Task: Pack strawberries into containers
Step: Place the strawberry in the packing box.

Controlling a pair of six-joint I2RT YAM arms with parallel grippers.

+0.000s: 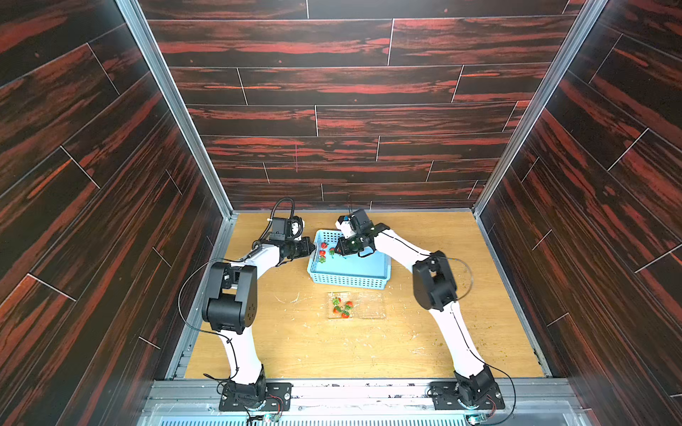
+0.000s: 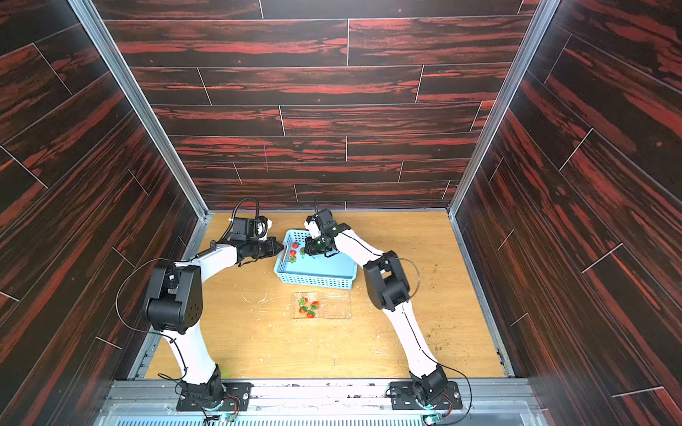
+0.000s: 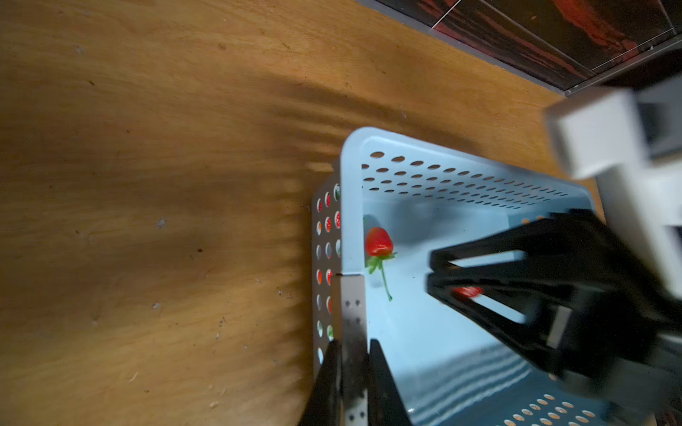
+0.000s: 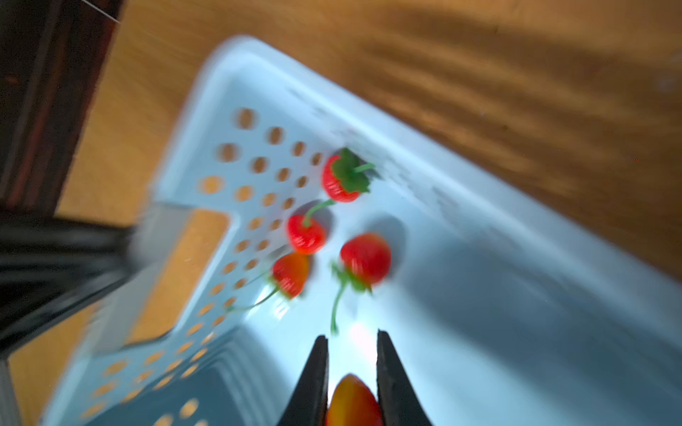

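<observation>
Clamped left end effector (image 1: 313, 248) tight on the blue basket's (image 1: 347, 282) left wall, mid-frame. Pinched one strawberry (image 4: 354, 400) in the narrowed right end effector (image 4: 352, 335), near loose strawberries (image 4: 305, 236) in it. Found packed strawberries (image 1: 342, 308) in the clear container's (image 1: 371, 306) left half, lower centre on tabletop (image 1: 295, 350).

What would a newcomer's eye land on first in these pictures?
The light blue basket stands out toward the back of the table: the right gripper grips a strawberry inside it while the left gripper clamps its wall. In front lies an open clear punnet with several berries in one half.
</observation>
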